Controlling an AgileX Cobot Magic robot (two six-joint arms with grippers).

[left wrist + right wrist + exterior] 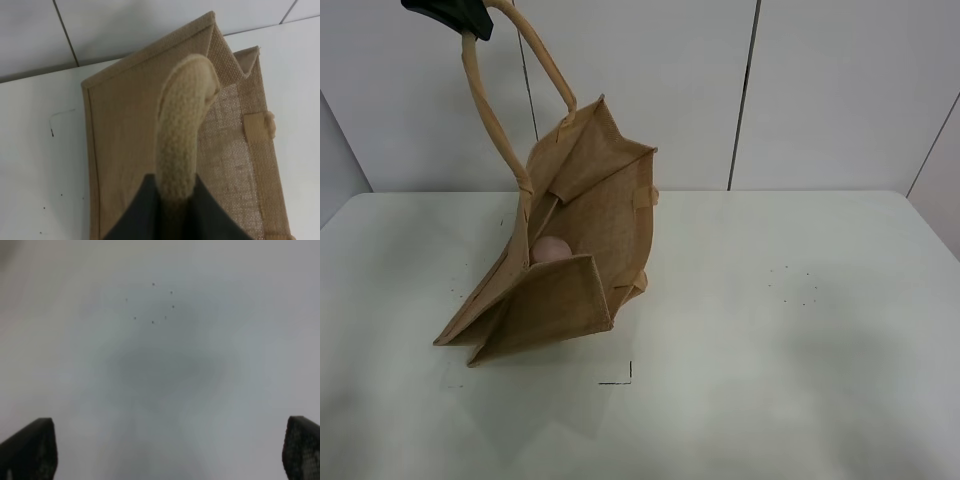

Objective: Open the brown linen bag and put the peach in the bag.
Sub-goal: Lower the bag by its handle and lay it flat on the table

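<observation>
– Left pincer [175,207] is clamped tight on a pale rope handle [184,125] of the bag [125,130], holding it up high. What about the other one?

– Right pincer [165,450] stands wide apart with nothing between its tips, over bare desk [160,365], well away from the bag.

– How does the bag look?

– It hangs tilted from that one handle, left of the middle. Its lower corners seem to rest on the desk, though I cannot be sure they touch. The weave is coarse and tan, the side folds are pinched inward, and the mouth gapes toward the high camera.

– Peach [552,249]?

– A pale pink round shape shows inside the mouth, low down behind the near panel. Only part of it is visible, but I take it to be lying in the bag.

– So how far along?

– Nearly finished, I'd judge: the bag is open and the fruit is inside. At most, what's left is lowering the handle and letting go gently, so nothing rolls out.

– Beyond that?

– Only a plain white wall [670,90].
</observation>
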